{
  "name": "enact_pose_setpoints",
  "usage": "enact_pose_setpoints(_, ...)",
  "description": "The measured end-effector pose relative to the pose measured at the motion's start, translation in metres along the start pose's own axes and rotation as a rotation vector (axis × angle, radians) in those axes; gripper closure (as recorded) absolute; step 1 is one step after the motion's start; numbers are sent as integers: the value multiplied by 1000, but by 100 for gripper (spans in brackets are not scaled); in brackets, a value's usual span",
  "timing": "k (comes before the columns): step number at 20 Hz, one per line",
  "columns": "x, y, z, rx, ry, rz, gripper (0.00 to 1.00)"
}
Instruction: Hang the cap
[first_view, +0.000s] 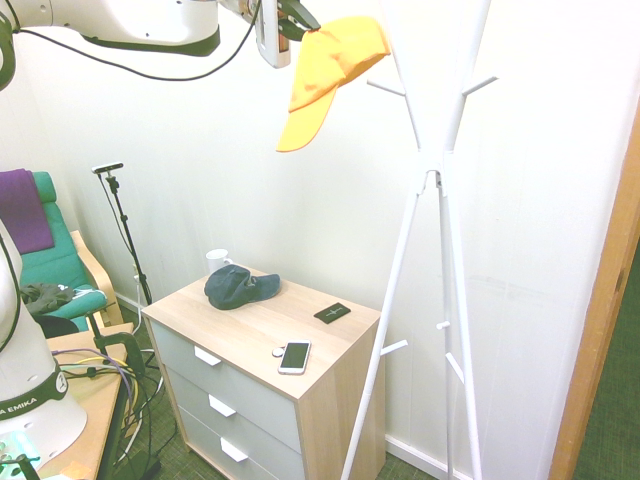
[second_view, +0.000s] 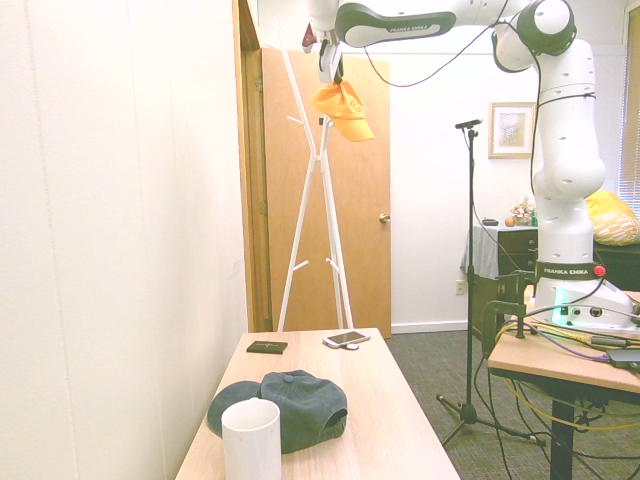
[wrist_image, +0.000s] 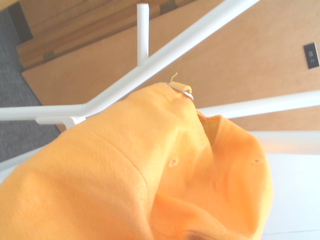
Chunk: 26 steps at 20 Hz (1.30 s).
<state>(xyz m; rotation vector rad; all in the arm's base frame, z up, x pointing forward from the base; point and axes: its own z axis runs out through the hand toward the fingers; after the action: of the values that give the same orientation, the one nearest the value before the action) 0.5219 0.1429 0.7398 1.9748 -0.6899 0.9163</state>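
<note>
The orange-yellow cap (first_view: 335, 68) hangs high in the air with its brim pointing down, beside the upper pegs of the white coat rack (first_view: 432, 170). My gripper (first_view: 293, 22) is shut on the cap's back edge, just left of the rack's top in the first exterior view. From the other side, the cap (second_view: 343, 104) dangles below the gripper (second_view: 326, 55), close to the coat rack (second_view: 316, 170). In the wrist view the cap (wrist_image: 150, 175) fills the lower part, and the rack's white poles (wrist_image: 150, 67) cross just beyond it.
A dark navy cap (first_view: 240, 286), a white mug (first_view: 217, 259), a phone (first_view: 294, 356) and a black wallet (first_view: 332, 312) lie on the wooden dresser (first_view: 330, 400) below. A wooden door (second_view: 365, 200) stands behind the rack; a green chair (first_view: 55, 265) is at left.
</note>
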Motion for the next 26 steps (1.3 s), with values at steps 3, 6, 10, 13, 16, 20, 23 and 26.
enact_pose_setpoints(3, 0, -7, 17, -4, -22, -5, 100)
enact_pose_setpoints(6, -5, -17, 23, 10, -40, -18, 100)
enact_pose_setpoints(10, -14, -30, 28, 24, -68, -26, 100)
enact_pose_setpoints(13, -25, -43, 33, 35, -93, -30, 100)
enact_pose_setpoints(16, -34, -56, 38, 44, -102, -26, 0)
enact_pose_setpoints(20, -37, -62, 37, 60, -110, -12, 0)
enact_pose_setpoints(23, -40, -64, 36, 62, -110, -13, 0)
enact_pose_setpoints(26, -43, -67, 36, 61, -110, -14, 0)
